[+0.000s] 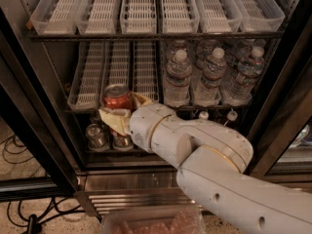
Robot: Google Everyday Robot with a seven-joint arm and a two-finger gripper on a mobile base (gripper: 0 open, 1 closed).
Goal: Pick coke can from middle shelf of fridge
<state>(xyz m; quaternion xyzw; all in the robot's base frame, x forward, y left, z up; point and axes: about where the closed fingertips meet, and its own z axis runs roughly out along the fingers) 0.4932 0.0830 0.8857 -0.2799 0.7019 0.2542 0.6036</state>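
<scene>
The coke can (117, 97), red with a silver top, is held upright in the air just in front of the middle shelf (83, 101) of the fridge (29, 77). My gripper (118, 114) reaches in from the right on the white arm, and its yellowish fingers (111, 120) are closed around the can's lower half. The can sits out past the front of the second slotted lane tray from the left.
Several water bottles (178, 79) fill the right lanes of the middle shelf. The top shelf holds bare slotted trays (139, 9). Silver cans (96, 136) stand on the bottom shelf under the gripper. The door frame (36, 145) runs along the left; cables (17, 152) lie on the floor.
</scene>
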